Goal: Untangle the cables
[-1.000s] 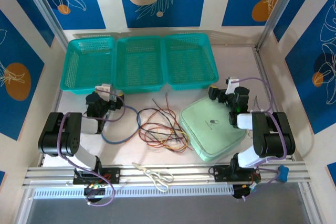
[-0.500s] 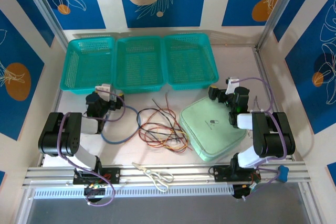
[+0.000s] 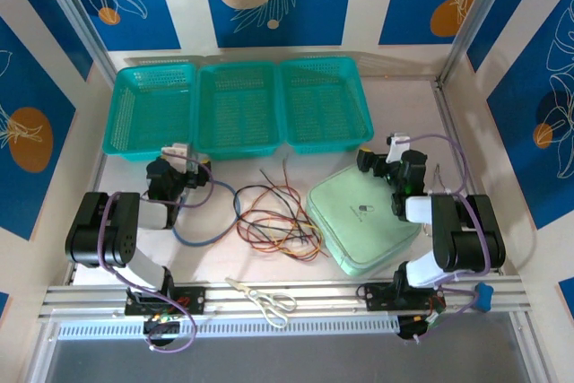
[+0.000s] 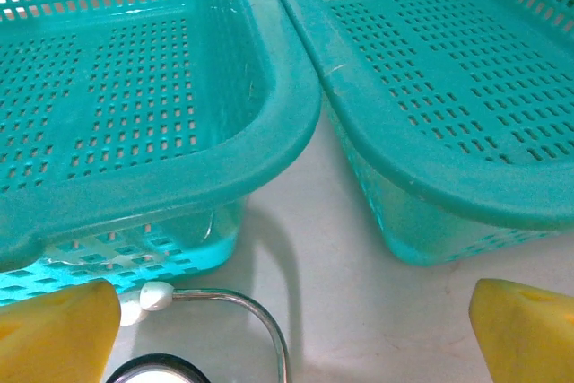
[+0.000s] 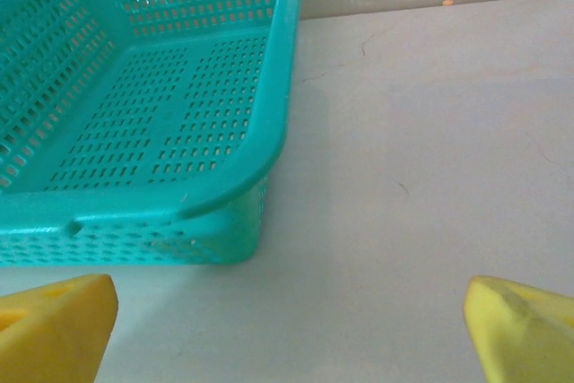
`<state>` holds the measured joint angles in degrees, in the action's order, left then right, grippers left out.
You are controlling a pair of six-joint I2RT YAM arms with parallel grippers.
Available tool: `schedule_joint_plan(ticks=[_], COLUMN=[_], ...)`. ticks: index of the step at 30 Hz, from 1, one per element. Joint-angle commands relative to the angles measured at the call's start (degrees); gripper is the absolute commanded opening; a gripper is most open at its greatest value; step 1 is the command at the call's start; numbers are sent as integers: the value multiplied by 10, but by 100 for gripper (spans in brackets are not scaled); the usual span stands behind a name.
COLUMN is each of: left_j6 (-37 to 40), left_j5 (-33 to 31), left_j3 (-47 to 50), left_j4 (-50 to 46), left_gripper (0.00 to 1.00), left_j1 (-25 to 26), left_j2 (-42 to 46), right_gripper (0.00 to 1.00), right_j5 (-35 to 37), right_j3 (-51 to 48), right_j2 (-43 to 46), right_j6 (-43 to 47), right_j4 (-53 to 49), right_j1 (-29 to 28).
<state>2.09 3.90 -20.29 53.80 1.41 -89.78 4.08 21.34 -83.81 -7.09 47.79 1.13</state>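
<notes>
The cables [image 3: 273, 220], thin red, black and tan-yellow wires, lie in a tangled heap in the middle of the table. My left gripper [image 3: 177, 161] rests to their left, near the baskets. It is open, its yellow fingertips [image 4: 58, 334] wide apart over bare table and a stethoscope's metal tube [image 4: 256, 320]. My right gripper [image 3: 381, 155] sits at the far corner of a green pouch [image 3: 363, 214], to the right of the cables. It is open too, yellow fingertips [image 5: 54, 325] spread with nothing between them.
Three teal baskets [image 3: 240, 107] stand in a row along the back. A stethoscope with blue tubing [image 3: 211, 221] curls left of the cables. Scissors [image 3: 265, 298] lie at the front edge.
</notes>
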Motion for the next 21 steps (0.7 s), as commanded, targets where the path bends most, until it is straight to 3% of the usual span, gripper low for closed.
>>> schedule_joint_plan(ticks=[1, 6, 10, 12, 16, 21], left_j6=[-15, -22, -30, -39, -48, -75], left_j5=[-38, -65, -97, -132, -250, -241], left_j3=[24, 103, 127, 111, -17, -113], left_j4=[65, 174, 150, 67, -287, -491], left_gripper=[99, 99, 99, 99, 99, 99], left_j1=[2, 3, 3, 7, 14, 22], left_j2=[9, 54, 135, 202, 326, 370], right_gripper=[99, 99, 99, 99, 99, 99], right_j5=[6, 34, 47, 60, 109, 141], right_j3=[-29, -52, -47, -39, 5, 120], right_j2=[62, 134, 196, 234, 302, 320], right_j6=[1, 7, 9, 8, -4, -61], right_j4=[-2, -23, -67, -100, -210, -420], right_j1=[3, -5, -8, -11, -17, -54])
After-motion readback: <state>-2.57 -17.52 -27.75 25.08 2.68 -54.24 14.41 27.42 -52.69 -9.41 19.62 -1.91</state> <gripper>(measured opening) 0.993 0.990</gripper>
